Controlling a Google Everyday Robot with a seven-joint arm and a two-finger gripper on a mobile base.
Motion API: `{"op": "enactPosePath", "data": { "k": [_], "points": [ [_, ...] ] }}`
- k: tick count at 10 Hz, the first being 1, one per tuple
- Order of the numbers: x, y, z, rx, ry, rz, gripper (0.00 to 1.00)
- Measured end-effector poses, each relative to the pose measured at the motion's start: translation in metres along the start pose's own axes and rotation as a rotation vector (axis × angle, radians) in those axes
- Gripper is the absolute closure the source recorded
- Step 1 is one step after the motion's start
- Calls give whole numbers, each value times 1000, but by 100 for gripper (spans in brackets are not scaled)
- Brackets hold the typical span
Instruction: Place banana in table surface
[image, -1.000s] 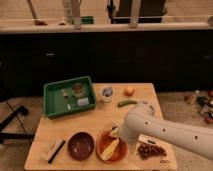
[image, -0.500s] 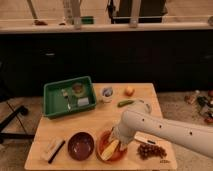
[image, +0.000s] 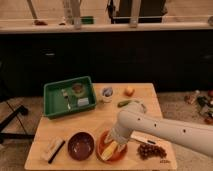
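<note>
The white arm reaches in from the right across the table surface (image: 57, 126), bends downward, and holds the gripper (image: 114, 142) over the orange bowl (image: 102, 137) at the front edge of the table. The banana (image: 108, 151) lies in that bowl, a pale yellow piece slanting toward the near rim, with the gripper right over its upper end. The gripper is still partly open, not clamped on the fruit but only standing above it. The steep downward approach makes sense: the bowl's wall blocks a sideways reach, so the fruit has to be taken from above and lifted clear of the rim. By my reading the task is at the grasp stage, since the banana is in the bowl and not yet on the wood. Free planks lie behind the bowl, toward the middle of the table, and those look like the natural drop spot. A dark red bowl (image: 81, 145) sits just beside the orange one on its left, purple grapes (image: 151, 151) lie near on its right, and a green tray (image: 50, 102) holding small items stands well apart at the back left, so a short lift and shift backward should avoid them all
</note>
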Motion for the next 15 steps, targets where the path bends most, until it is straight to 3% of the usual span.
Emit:
{"op": "enactPosePath", "data": {
  "k": [8,10,13,15],
  "points": [
    [0,2,27,-19,-65,-24,45],
    [1,4,32,-23,-72,-21,60],
    [2,7,39,-29,-84,-17,92],
    [1,8,40,-28,-86,-18,100]
  ]
}}
